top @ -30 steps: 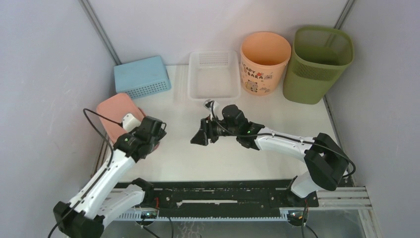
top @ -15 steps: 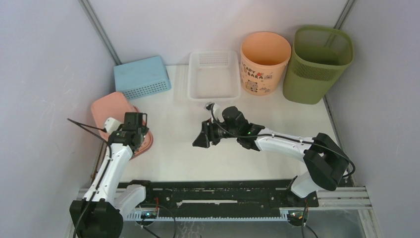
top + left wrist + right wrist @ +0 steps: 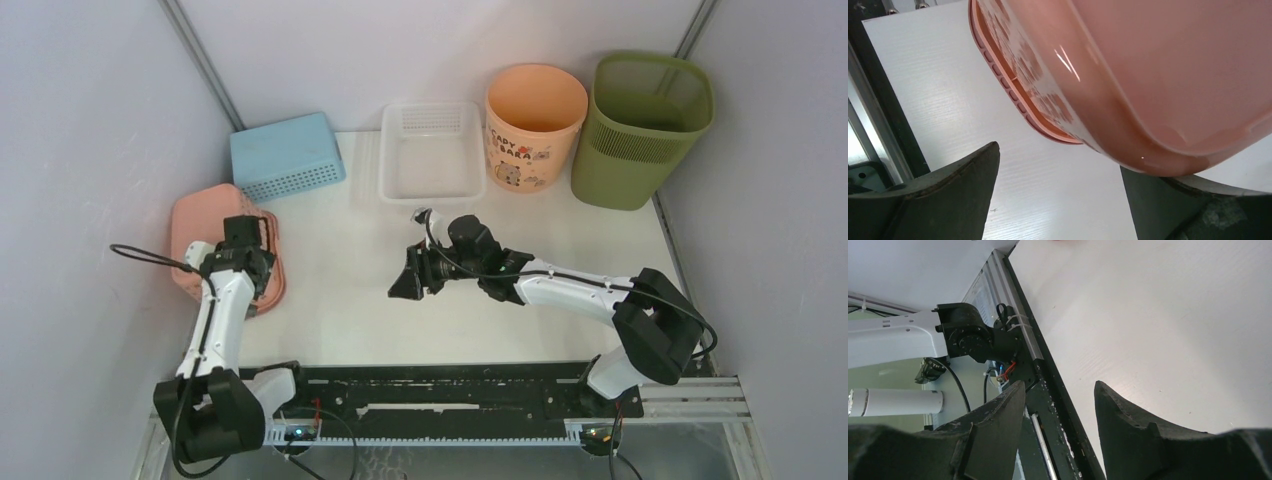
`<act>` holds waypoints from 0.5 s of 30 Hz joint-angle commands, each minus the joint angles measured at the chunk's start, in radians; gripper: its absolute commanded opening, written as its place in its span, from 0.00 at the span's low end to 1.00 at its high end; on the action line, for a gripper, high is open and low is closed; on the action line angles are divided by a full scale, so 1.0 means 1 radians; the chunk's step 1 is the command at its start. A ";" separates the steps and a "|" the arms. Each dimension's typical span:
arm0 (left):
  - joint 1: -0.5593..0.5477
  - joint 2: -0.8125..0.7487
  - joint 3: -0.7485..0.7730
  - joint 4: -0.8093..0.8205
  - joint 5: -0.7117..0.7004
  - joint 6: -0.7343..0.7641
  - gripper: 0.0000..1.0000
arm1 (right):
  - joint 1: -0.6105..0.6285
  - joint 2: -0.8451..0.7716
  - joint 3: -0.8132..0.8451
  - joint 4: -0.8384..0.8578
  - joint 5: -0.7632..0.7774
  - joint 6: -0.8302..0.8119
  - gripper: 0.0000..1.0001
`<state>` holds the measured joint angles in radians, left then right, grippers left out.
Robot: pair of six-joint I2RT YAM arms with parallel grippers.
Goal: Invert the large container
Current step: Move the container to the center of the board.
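The big green bin [image 3: 648, 130] stands open side up at the far right corner of the counter [image 3: 350, 320], just beside the peach bucket [image 3: 533, 130]. Our left arm [image 3: 222, 310] is at the pink tub [image 3: 188, 232] on the left side. Its jaws are spread wide and hold nothing. Our right arm [image 3: 575, 285] is over the middle of the counter. Its jaws are apart, with nothing between them.
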<state>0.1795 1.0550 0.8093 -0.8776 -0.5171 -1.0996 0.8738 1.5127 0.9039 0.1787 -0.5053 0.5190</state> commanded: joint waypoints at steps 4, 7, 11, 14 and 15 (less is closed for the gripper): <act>0.070 0.093 0.126 0.056 -0.050 -0.015 0.91 | 0.006 -0.035 0.002 -0.030 0.018 -0.037 0.61; 0.076 0.119 0.139 0.082 -0.056 -0.014 0.91 | 0.007 -0.040 0.001 -0.044 0.025 -0.047 0.61; 0.080 0.146 0.145 0.158 -0.076 0.006 0.90 | 0.004 -0.044 0.001 -0.060 0.032 -0.054 0.61; 0.086 0.179 0.179 0.189 -0.080 0.038 0.91 | 0.003 -0.058 0.003 -0.086 0.045 -0.063 0.62; 0.087 0.193 0.190 0.201 -0.079 0.053 0.90 | 0.002 -0.063 0.001 -0.095 0.049 -0.066 0.62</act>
<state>0.2470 1.2156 0.9051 -0.7849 -0.5430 -1.0916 0.8764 1.5108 0.9039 0.0975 -0.4789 0.4911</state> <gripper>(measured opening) 0.905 0.617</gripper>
